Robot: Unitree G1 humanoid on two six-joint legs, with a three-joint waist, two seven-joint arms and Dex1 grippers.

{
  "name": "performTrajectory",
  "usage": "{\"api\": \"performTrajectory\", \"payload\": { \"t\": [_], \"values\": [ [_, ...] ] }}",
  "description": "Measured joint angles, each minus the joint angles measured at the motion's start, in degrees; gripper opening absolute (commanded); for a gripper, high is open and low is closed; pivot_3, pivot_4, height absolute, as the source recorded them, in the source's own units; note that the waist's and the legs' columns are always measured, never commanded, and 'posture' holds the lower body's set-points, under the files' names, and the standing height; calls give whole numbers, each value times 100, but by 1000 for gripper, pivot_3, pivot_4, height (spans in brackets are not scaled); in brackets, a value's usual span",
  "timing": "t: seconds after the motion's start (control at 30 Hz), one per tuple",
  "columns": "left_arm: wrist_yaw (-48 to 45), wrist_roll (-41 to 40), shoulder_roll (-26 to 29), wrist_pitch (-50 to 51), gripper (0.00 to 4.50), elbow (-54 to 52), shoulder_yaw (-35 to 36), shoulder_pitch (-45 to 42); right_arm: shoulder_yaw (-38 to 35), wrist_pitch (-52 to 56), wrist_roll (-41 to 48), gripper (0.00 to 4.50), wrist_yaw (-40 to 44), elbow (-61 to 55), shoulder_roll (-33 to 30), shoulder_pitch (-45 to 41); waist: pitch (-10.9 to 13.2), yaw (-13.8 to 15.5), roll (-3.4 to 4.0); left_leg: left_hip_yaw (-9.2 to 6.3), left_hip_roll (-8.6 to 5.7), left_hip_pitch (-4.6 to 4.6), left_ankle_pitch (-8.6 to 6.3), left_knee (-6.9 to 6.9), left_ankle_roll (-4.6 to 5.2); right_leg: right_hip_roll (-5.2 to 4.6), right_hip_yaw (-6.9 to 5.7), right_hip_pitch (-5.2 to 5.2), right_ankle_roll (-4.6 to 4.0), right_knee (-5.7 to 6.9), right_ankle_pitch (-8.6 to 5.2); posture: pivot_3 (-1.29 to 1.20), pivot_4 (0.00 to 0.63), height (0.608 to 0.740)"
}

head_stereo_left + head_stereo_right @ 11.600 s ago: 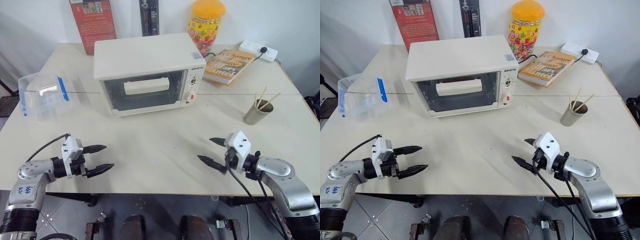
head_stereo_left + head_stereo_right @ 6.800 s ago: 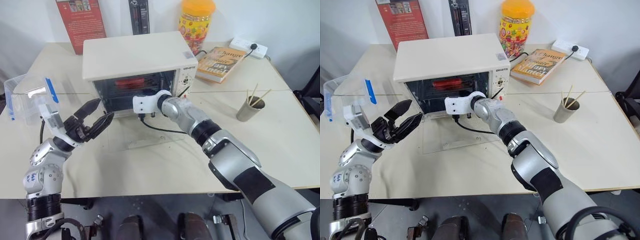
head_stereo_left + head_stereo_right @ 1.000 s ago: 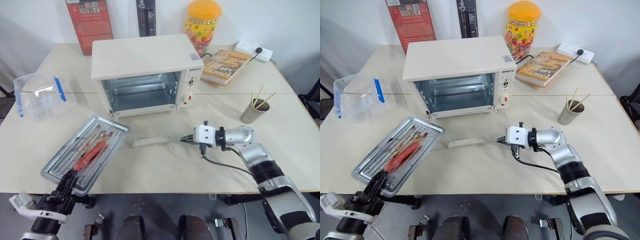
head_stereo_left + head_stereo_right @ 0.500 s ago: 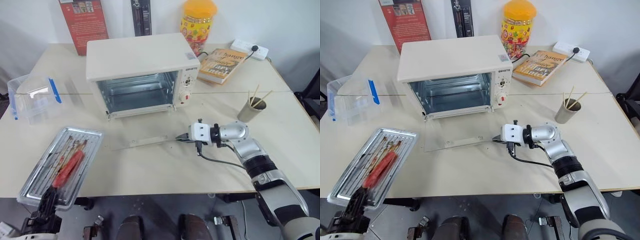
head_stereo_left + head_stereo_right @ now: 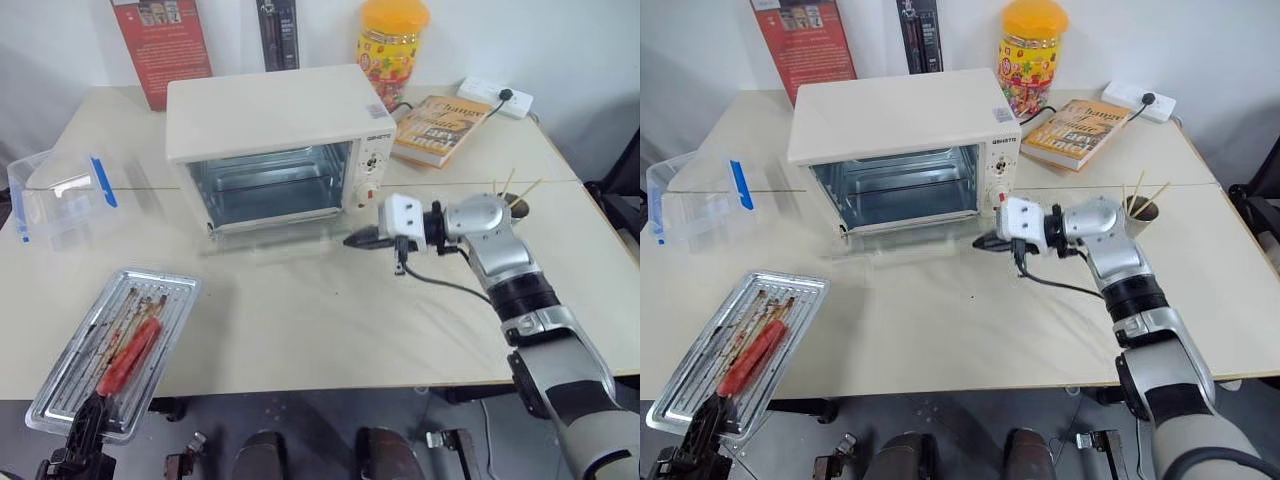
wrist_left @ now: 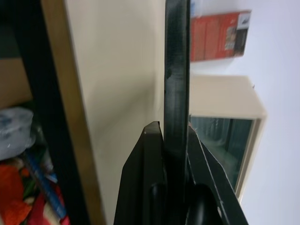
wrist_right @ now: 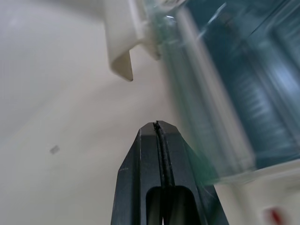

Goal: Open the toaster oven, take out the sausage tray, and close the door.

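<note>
Sausage tray (image 5: 115, 350) long axis near-to-far, near end clamped in left hand (image 5: 85, 432).

– Where's the sausage tray (image 5: 112, 350)?
– At the table's (image 5: 330, 330) near left edge, well before the toaster oven (image 5: 270, 140).
– And behind it?
– A jar (image 5: 390, 45) and book (image 5: 440, 128), to its right.

The toaster oven (image 5: 265, 140) has nothing inside, so a gripper could go in. The right gripper (image 5: 362, 240) and the blurry, half-raised door (image 5: 270, 240) stand in front of its mouth. The sausage tray (image 5: 115, 350) fills the counter's (image 5: 330, 320) near left corner; the middle is bare.
</note>
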Motion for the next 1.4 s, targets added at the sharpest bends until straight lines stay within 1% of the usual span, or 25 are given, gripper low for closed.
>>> {"api": "performTrajectory", "payload": {
  "t": [0.13, 0.2, 0.27, 0.37, 0.43, 0.57, 0.7, 0.73, 0.77, 0.8, 0.87, 0.93, 0.97, 1.07, 1.1, 1.2, 1.23, 1.4],
  "values": [
    [-34, 0, 315, 217, 0, 258, -66, -19, -180, 194, 170, 37, 49, -2, 7, -344, -1, 3, -1, 5, 1, -2, -7, 4, 3, 0, 2, 0, 0, 1, 0, 0, 150, 740],
    [-50, 2, 578, 327, 0, 486, -75, -135, -184, 228, 192, 37, 44, 43, 15, -462, 3, 13, 5, 7, 1, -9, -8, 9, 4, 0, 5, -11, 0, 4, 0, 0, 150, 740],
    [-29, 2, 856, 419, 0, 613, -115, -301, -262, 251, 231, 37, -39, 58, 67, -624, 3, 7, 5, 15, 2, -20, -8, 12, 3, 0, 17, -30, 0, 30, 0, 0, 150, 740],
    [-17, 1, 1022, 533, 0, 621, -210, -482, -424, 305, 304, 37, -171, 49, 110, -735, 2, -3, 3, 25, 2, -24, -9, 13, 3, 0, 24, -39, 1, 46, 1, 0, 150, 740],
    [39, 1, 1282, 654, 0, 670, -267, -701, -453, 520, 373, 37, -216, -60, 115, -718, 2, 11, 3, 25, 2, -33, -8, 17, 2, 0, 30, -62, 2, 74, 1, 0, 150, 740],
    [141, 0, 1631, 855, 0, 758, -316, -1117, -513, 1011, 595, 37, -204, -692, 64, -600, 2, 2, 4, 25, 4, -43, -7, 24, 0, 0, 33, -77, 2, 89, 1, 0, 150, 740],
    [361, 1, 2161, 1225, 0, 1075, -632, -1886, -626, 1866, 988, 37, -7, -1785, -341, 32, 2, 100, 4, 19, 3, -44, -8, 29, 0, 2, 34, -74, 3, 94, 1, 0, 150, 740],
    [435, 3, 2246, 1352, 0, 1159, -716, -2083, -624, 2059, 1094, 194, 145, -2060, -511, 293, 1, 123, 2, 21, 3, -45, -9, 31, 1, 2, 37, -74, 3, 91, 2, 0, 150, 740],
    [449, 1, 2269, 1391, 0, 1198, -726, -2099, -624, 2111, 1122, 385, 193, -2106, -546, 363, 1, 128, 2, 24, 3, -45, -9, 33, 2, 2, 39, -74, 4, 91, 2, 0, 150, 740],
    [497, 5, 2361, 1479, 0, 1309, -834, -2254, -628, 2146, 1153, 513, 283, -2283, -734, 537, 3, 147, 7, 29, 1, -43, -9, 32, 2, 2, 45, -74, 4, 89, 2, 0, 150, 740],
    [696, 15, 2600, 1728, 0, 1506, -1042, -2594, -640, 2374, 1262, 1104, 522, -2585, -1116, 958, 8, 267, 17, 18, 0, -44, -5, 37, 0, 5, 50, -73, 4, 94, 2, 0, 150, 740],
    [856, 26, 2651, 1823, 0, 1589, -1177, -2805, -652, 2684, 1444, 1700, 626, -2751, -1235, 1087, 20, 326, 41, 20, -5, -46, 8, 41, 5, 4, 58, -72, 2, 92, 3, 0, 150, 740],
    [999, 29, 2731, 1916, 0, 1718, -1339, -3095, -708, 2932, 1638, 2008, 688, -2961, -1391, 1250, 24, 403, 49, 12, -10, -47, 17, 47, 5, 3, 65, -71, 2, 84, 3, 0, 150, 740],
    [1257, 64, 2816, 2087, 0, 1909, -1626, -3655, -924, 3224, 1837, 2921, 716, -3242, -1689, 1654, 27, 691, 53, -20, -23, -63, 33, 58, 13, 3, 71, -67, -13, 84, 17, 0, 150, 740],
    [1310, 67, 2878, 2177, 0, 1990, -1709, -3819, -991, 3252, 1858, 3286, 708, -3278, -1756, 1799, 27, 779, 53, -25, -27, -72, 40, 62, 18, 4, 76, -71, -18, 76, 30, 0, 150, 740],
    [1362, 76, 2995, 2415, 0, 2222, -1849, -4170, -1116, 3326, 1890, 4293, 628, -3341, -1822, 2126, 28, 911, 55, -27, -37, -84, 57, 60, 30, 3, 78, -72, -35, 64, 52, 0, 150, 740],
    [1365, 78, 3050, 2526, 0, 2330, -1913, -4303, -1154, 3327, 1890, 4484, 573, -3374, -1836, 2246, 28, 940, 55, -32, -42, -91, 66, 58, 35, 3, 77, -71, -40, 56, 62, 0, 150, 740],
    [1334, 62, 3382, 2965, 0, 2856, -2333, -4921, -1432, 3369, 1898, 4484, 280, -3596, -1955, 2664, 32, 1091, 65, -91, -89, -109, 108, 48, 43, 2, 95, -70, -37, 56, 66, 0, 150, 740]
  ]
}}
